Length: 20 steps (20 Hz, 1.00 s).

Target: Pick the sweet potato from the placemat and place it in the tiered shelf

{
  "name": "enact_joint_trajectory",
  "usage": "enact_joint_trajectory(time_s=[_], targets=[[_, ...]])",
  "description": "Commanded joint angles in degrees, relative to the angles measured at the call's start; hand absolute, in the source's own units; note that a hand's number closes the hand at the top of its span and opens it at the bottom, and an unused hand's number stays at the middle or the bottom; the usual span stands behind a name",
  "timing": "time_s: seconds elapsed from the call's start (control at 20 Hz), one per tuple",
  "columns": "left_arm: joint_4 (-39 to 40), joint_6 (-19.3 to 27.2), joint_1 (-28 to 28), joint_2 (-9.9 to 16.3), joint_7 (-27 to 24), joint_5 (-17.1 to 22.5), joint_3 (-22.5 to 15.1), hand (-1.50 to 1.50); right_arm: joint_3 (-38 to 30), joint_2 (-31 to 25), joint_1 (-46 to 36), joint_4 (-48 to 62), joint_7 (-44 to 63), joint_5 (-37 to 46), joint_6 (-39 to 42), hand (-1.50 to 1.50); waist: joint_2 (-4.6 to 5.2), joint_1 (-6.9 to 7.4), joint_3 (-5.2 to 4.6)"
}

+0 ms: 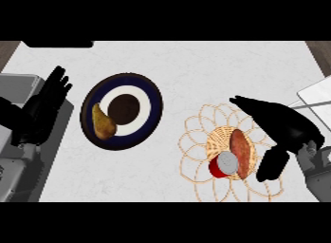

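Observation:
The reddish-brown sweet potato point(241, 152) lies on the woven centre of a lacy tan placemat point(196, 124), right of the middle. My right hand point(285, 124) hovers just to its right, open, fingers stretched toward the far left and thumb point(269, 166) hanging down beside the potato's near end. I see no contact between them. The pale tiered shelf point(326, 93) shows at the right edge, behind the hand. My left hand point(39, 110) rests open at the far left, fingers up.
A red can with a grey lid point(225, 165) stands on the placemat against the potato's left side. A dark blue and white plate point(148, 93) holds a yellow-brown pear point(103, 122). A grey slab point(7, 90) lies under the left hand.

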Motion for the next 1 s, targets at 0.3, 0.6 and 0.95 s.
enact_joint_trajectory(time_s=[0.3,0.6,0.95], targets=[[0.7,-1.4,-0.8,-2.9,1.3,-2.4,1.6,0.00,-4.3,3.0,3.1,-0.1,-0.2,8.0,9.1,-1.50,0.02,-0.24,0.03],[-0.8,-3.0,-1.5,-2.7,2.7,-2.9,3.5,0.00,-1.9,6.7,9.2,0.4,-4.1,17.3,6.0,-1.50,0.05,-0.33,0.04],[-1.9,-2.6,-2.2,-4.5,5.2,-4.9,4.0,0.00,-4.8,9.0,13.4,0.6,-7.7,22.2,6.3,-1.50,0.00,-0.38,0.04]])
